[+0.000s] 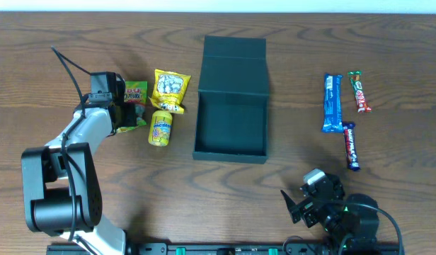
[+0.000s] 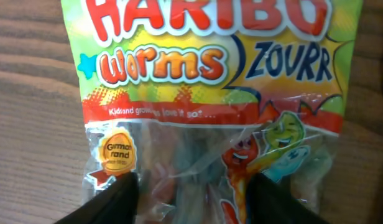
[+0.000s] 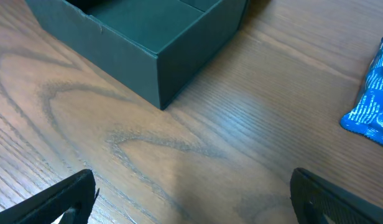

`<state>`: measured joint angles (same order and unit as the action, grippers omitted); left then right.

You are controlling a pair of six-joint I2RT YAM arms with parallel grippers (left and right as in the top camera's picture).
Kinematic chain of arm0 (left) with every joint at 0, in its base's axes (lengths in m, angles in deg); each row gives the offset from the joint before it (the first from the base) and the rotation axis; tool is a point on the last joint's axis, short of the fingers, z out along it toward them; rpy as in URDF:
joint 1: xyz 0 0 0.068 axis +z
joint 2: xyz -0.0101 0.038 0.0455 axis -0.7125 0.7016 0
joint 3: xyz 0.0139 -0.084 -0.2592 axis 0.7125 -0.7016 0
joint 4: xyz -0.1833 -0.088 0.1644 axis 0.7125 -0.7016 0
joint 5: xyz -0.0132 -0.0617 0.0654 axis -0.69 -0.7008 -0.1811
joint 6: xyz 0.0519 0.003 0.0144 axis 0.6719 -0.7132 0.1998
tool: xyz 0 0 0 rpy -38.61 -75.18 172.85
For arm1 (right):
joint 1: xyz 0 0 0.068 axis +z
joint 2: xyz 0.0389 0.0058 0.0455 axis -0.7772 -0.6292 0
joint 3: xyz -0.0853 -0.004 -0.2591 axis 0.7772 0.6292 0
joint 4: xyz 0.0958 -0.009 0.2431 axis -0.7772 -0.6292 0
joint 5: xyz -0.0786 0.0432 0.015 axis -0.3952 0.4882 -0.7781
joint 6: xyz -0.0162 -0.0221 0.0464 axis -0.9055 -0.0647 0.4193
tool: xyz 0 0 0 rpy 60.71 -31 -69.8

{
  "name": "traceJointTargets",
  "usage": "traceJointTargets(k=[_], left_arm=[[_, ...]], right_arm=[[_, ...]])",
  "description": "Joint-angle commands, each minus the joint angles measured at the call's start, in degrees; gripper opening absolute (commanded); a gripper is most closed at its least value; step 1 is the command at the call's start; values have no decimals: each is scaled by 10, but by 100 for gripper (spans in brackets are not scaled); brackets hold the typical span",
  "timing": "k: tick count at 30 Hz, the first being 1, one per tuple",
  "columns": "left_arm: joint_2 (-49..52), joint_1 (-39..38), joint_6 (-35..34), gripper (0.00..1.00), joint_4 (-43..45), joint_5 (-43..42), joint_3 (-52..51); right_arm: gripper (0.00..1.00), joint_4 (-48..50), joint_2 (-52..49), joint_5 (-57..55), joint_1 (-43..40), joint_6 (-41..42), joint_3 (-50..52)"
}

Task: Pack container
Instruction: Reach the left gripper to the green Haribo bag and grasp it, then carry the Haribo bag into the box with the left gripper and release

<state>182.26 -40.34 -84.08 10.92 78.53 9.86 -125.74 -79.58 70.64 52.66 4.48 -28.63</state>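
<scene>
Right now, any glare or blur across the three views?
Overhead: evenly lit, sharp, no glare on the container. Left wrist: Haribo bag slightly soft, clear film shiny. Right wrist: pale sheen on the table; right hand fingers blurred at the frame edge.

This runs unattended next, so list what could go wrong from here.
1. The left gripper straddles the Haribo Worms bag at its clear, glossy end; the film could slip, or the bag could swing when lifted.
2. The Mentos bottle and the yellow snack bag lie between that bag and the container; a low carry might knock them.
</scene>
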Motion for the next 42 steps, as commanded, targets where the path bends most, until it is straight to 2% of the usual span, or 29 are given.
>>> traceJointTargets(k=[1,4,5,11,17,20,22,24,26,30,34,40,41,42], left_arm=[[16,2,-21,45,-3,3,7],[16,2,-25,24,-3,3,8],[13,1,-29,6,-7,3,8],[-47,1,-66,6,-10,-8,8],[-216,-3,-81,6,-23,-14,8],[-306,-46,-90,6,-48,-74,8],[-334,-112,-113,6,-62,-79,8],[-331,-200,-137,6,-62,-62,8],[-308,-289,-165,6,-50,-5,8],[-224,-407,-237,6,0,43,8],[-152,-430,-351,5,18,55,8],[-108,-430,-370,6,23,42,8],[-108,-430,-370,24,24,42,8],[-108,-430,-370,63,25,42,8]], right_arm=[[99,-1,3,6,3,-3,2],[99,-1,3,6,3,-3,2],[99,-1,3,6,3,-3,2],[99,-1,3,6,3,-3,2],[99,-1,3,6,3,-3,2],[99,-1,3,6,3,-3,2],[99,-2,3,6,3,-3,2],[99,-1,3,6,3,-3,2],[99,-1,3,6,3,-3,2],[99,-1,3,6,3,-3,2],[99,-1,3,6,3,-3,2],[99,-1,3,6,3,-3,2],[99,-1,3,6,3,-3,2],[99,-1,3,6,3,-3,2]])
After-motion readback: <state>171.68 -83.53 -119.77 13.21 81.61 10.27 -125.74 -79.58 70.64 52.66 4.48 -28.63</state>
